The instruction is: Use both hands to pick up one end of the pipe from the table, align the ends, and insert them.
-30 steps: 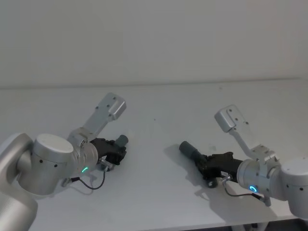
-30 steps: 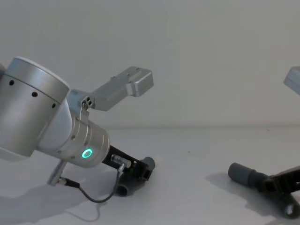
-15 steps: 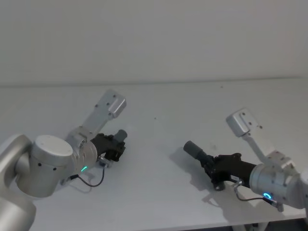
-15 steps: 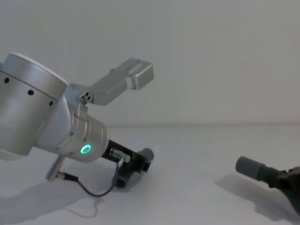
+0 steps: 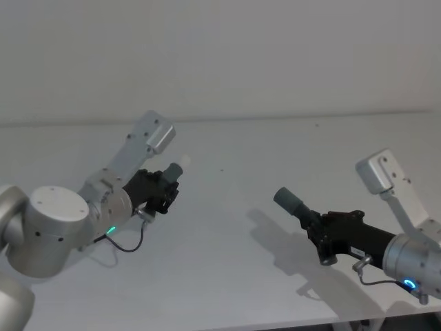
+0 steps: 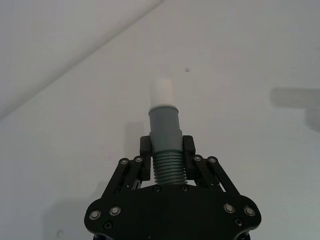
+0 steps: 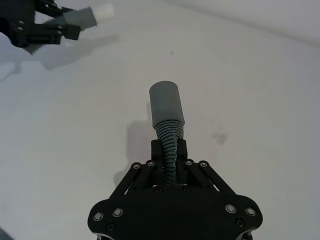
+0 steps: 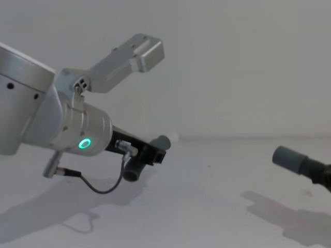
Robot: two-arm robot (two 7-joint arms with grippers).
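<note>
The left end effector (image 5: 162, 189) is clamping its short black fingers on the ribbed middle of the left hose piece (image 6: 165, 131), holding it off the matte white surface (image 5: 227, 269). That piece's smooth grey cuff (image 8: 163, 141) is ending in a narrower white tip (image 6: 163, 91), which is pointing toward the right side. The right end effector (image 7: 169, 150) is gripping the corrugated section of the right hose piece (image 5: 298, 207), whose plain grey cylindrical cuff (image 7: 165, 102) is pointing back toward the left one. The two cuffs are staying well apart, with a stretch of surface lying between them. A thin black cable (image 5: 129, 246) is looping beneath the left silver wrist (image 8: 77, 135).
</note>
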